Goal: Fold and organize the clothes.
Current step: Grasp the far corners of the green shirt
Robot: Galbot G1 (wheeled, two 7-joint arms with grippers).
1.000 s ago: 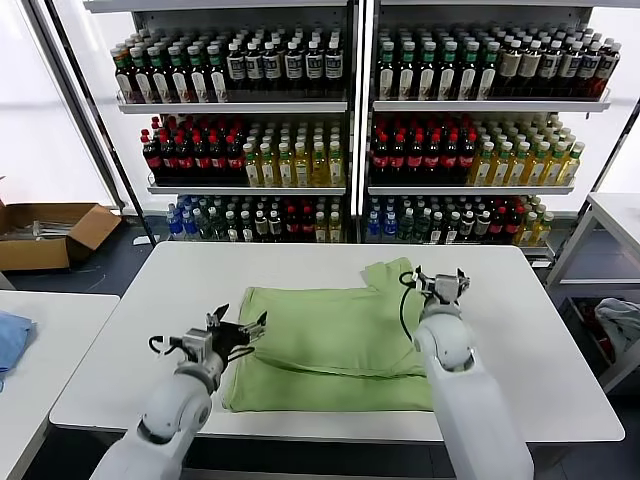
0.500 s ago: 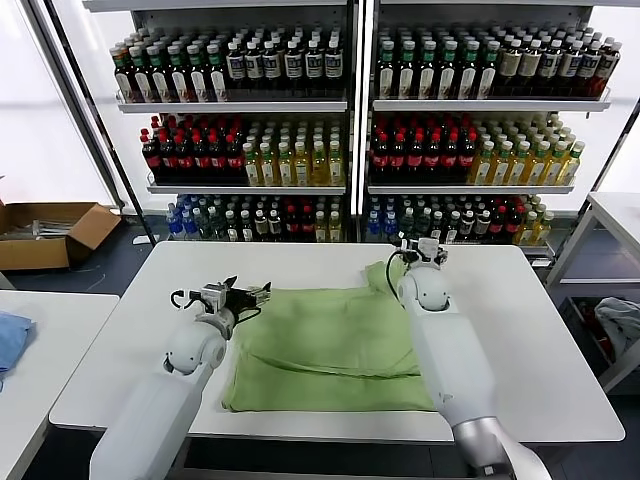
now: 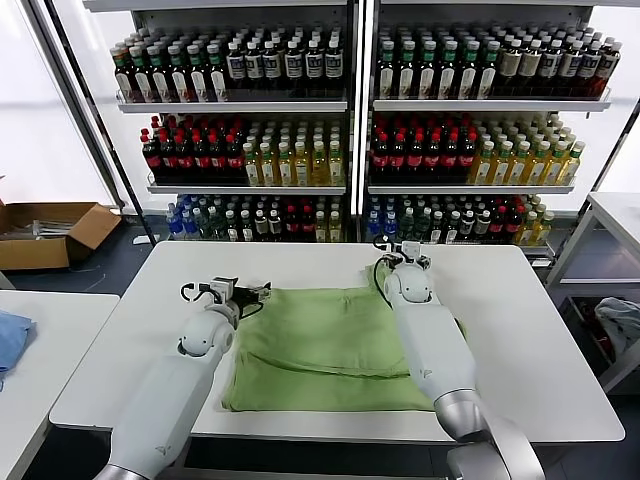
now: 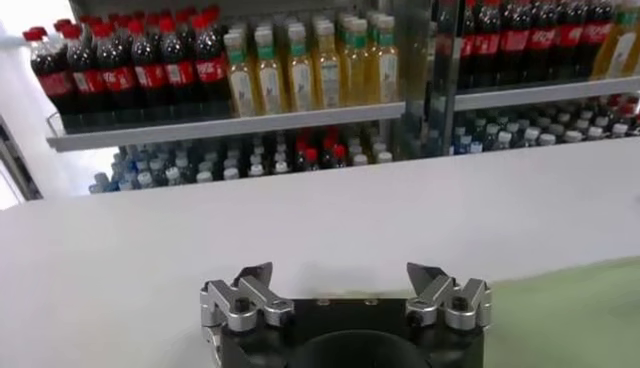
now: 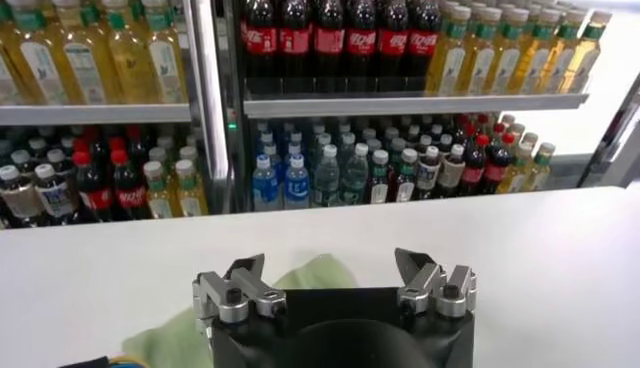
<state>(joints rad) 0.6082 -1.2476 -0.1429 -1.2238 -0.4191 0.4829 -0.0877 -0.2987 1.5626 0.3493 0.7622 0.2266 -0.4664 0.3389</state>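
The light green polo shirt (image 3: 330, 345) lies partly folded on the white table (image 3: 150, 330), with a sleeve poking out at its far right corner. My left gripper (image 3: 252, 292) is open and empty at the shirt's far left corner; the left wrist view shows its fingers (image 4: 245, 290) over bare table with green cloth (image 4: 580, 320) beside. My right gripper (image 3: 400, 248) is open and empty above the far right sleeve, whose tip (image 5: 315, 275) shows between the fingers (image 5: 240, 285) in the right wrist view. Collar, buttons and print are hidden.
Shelves of bottles (image 3: 330, 130) stand behind the table. A cardboard box (image 3: 45, 235) sits on the floor at far left. A second table with a blue cloth (image 3: 12, 335) is at left; a side table (image 3: 610, 215) at right.
Both arms have reached farther away from me: the left gripper from the shirt's near left side to its far left corner, the right gripper up past the far right sleeve. The shirt has not moved.
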